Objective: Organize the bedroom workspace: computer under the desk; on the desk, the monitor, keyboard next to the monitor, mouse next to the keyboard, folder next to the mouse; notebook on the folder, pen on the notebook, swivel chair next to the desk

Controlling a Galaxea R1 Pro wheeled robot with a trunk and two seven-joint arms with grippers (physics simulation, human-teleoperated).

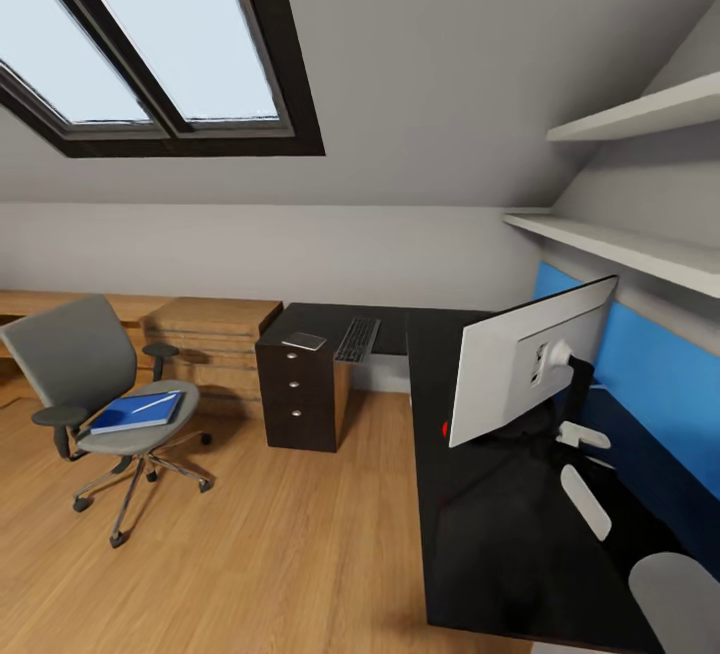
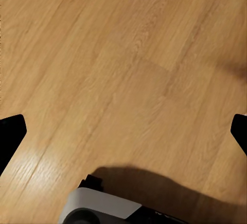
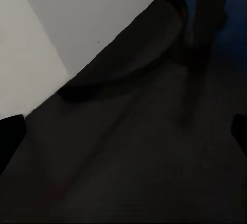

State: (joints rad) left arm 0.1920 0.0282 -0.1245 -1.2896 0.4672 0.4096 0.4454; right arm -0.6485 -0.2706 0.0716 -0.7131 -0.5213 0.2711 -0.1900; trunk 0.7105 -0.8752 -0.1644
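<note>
Right gripper [image 3: 123, 126] hangs over the black desk [image 1: 480, 544], fingers spread wide, nothing held. Left gripper [image 2: 123, 129] also wide and empty, over wood floor [image 2: 128, 54]. One monitor [image 1: 520, 369] stands on the desk just ahead, back side toward the camera. Farther out: one swivel chair [image 1: 75, 359] well apart from the desk, with one blue folder [image 1: 135, 412] on its seat and one pen [image 1: 155, 401] on top. One keyboard [image 1: 357, 339] on the desk's far end, one grey notebook [image 1: 303, 341] beside it. Mouse, computer: can't tell. Likely next step is fetching the folder: drive close, approach flat from above, mind the pen sliding off.
</note>
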